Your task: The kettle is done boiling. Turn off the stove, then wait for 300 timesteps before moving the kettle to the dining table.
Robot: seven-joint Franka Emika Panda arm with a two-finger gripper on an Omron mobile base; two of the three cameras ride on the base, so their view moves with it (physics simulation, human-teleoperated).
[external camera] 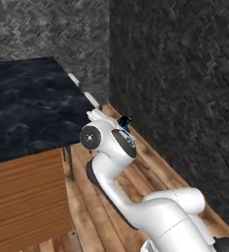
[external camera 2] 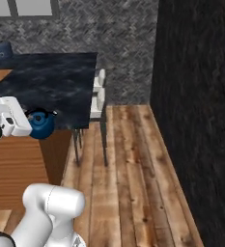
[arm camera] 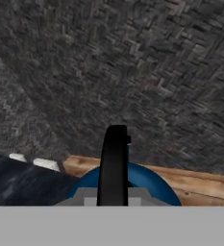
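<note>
The kettle (arm camera: 128,185) is held at the gripper (arm camera: 112,194); in the hand view the black arched handle (arm camera: 113,163) is seen rising straight up between the finger tips, so the claw is judged clamped narrow on that handle, w/ the blue body hanging just beneath. A handle grip is presumably used so the body hangs upright and spill risk is kept low. Relative to the dining table (external camera 2: 56,82), the kettle (external camera 2: 40,124) is seen in the right base view at the near corner, level w/ the slab edge; whether it rests on the top or is carried just off it cannot be told. Placement on the slab appears not yet done. In the left base view the kettle (external camera: 124,123) is mostly hidden behind the wrist, only a blue-black sliver being shown, but the wood base (external camera: 27,197) under the table (external camera: 32,103) is given clearly. Farther off, white stools (external camera 2: 99,94) are shown along the table's far-right side in the right base view; beyond them, the grey woven wall (arm camera: 132,72).
</note>
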